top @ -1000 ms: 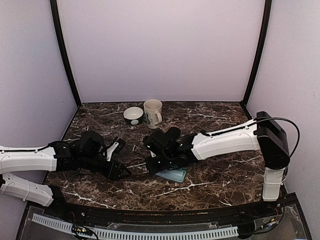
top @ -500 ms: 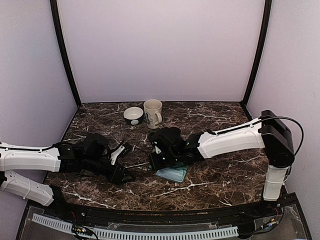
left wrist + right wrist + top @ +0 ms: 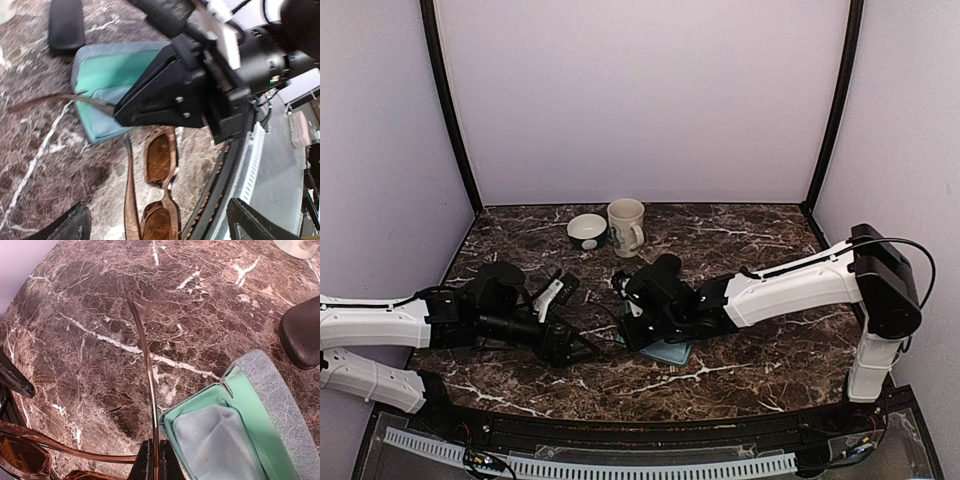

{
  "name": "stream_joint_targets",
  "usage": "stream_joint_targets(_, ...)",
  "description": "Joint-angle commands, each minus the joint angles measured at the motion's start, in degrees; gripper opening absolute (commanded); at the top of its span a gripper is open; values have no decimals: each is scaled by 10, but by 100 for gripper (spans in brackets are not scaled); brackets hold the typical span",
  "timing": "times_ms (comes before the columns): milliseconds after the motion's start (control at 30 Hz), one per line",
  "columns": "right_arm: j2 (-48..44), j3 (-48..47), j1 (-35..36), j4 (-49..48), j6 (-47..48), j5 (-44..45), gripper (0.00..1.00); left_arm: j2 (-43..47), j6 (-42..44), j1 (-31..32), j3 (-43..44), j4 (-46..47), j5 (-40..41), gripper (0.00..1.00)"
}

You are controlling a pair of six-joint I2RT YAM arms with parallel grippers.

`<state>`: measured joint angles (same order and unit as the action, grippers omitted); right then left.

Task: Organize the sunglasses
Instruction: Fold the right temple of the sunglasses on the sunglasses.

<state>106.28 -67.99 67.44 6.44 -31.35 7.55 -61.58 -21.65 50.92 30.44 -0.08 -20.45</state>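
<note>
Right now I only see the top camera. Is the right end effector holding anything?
Observer: Yes, the right wrist view shows the right end effector shut on a thin sunglasses arm.
Operator: Is the case open?
Observer: Open; the grey-blue case shows a green lining and a cloth inside.
Operator: Where is the brown pair?
Observer: The brown sunglasses are held by the right end effector above the marble table close beside the case.
</note>
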Motion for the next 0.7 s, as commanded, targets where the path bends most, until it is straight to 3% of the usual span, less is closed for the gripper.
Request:
stream_joint_targets(0, -23, 7, 5, -28, 32, -3, 0, 10, 14, 2, -11, 45, -43, 94)
stream_joint_targets(667, -28, 15, 10, -47, 31, -21, 0, -85, 48, 12, 24, 73, -133, 63)
